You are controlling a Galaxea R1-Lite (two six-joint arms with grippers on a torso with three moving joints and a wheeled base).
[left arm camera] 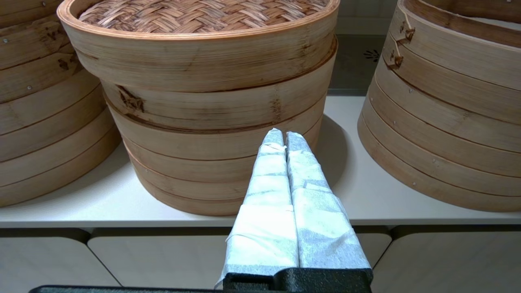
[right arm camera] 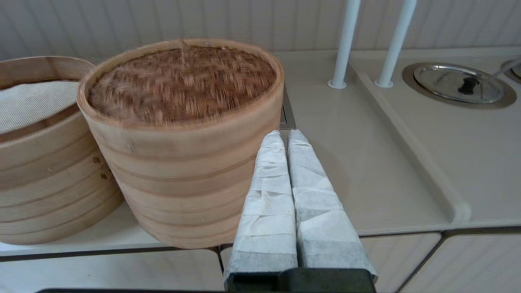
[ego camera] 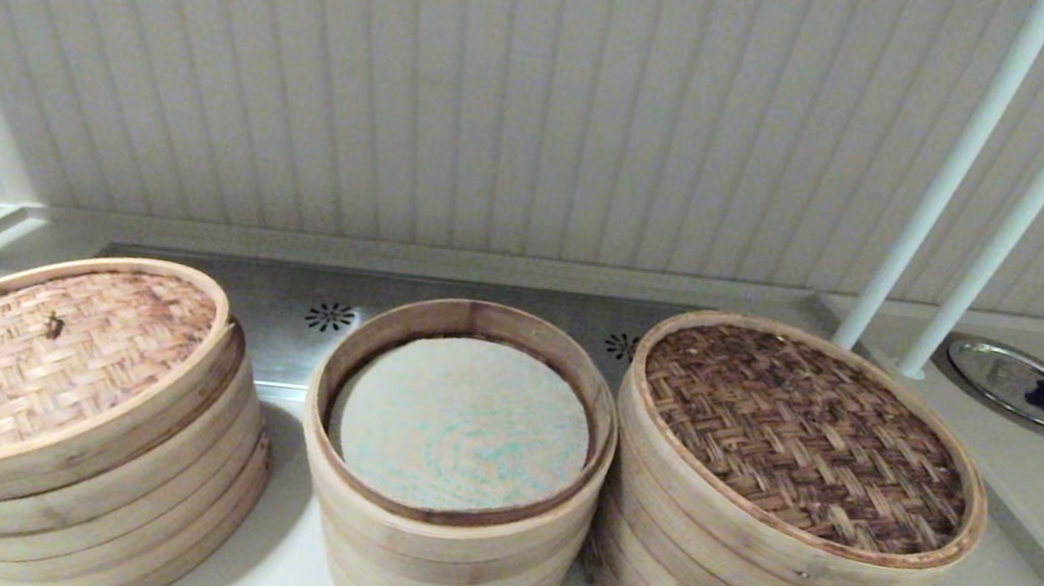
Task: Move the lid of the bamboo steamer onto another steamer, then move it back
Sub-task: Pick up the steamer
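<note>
Right wrist view shows the right gripper with its wrapped fingers pressed together and holding nothing, hanging off the near edge of the counter, just in front of the right-hand stack; the left gripper is likewise closed and empty, low before the pale-tan-lidded stack on the left. Neither arm shows in the head view, so both sit back from the work. The bamboo steamer lid rests on the right-hand stack, seated level inside its ring: a dark brown herringbone weave framed by a pale wood rim, with no handle visible. Another steamer, the narrow middle stack, stands open just left of it, nearly touching, its whitish liner flecked with faint blue-green. As things lie, the lid sits on its own stack and the middle one is bare, so either the whole job remains or it is complete; the pictures cannot settle which.
</note>
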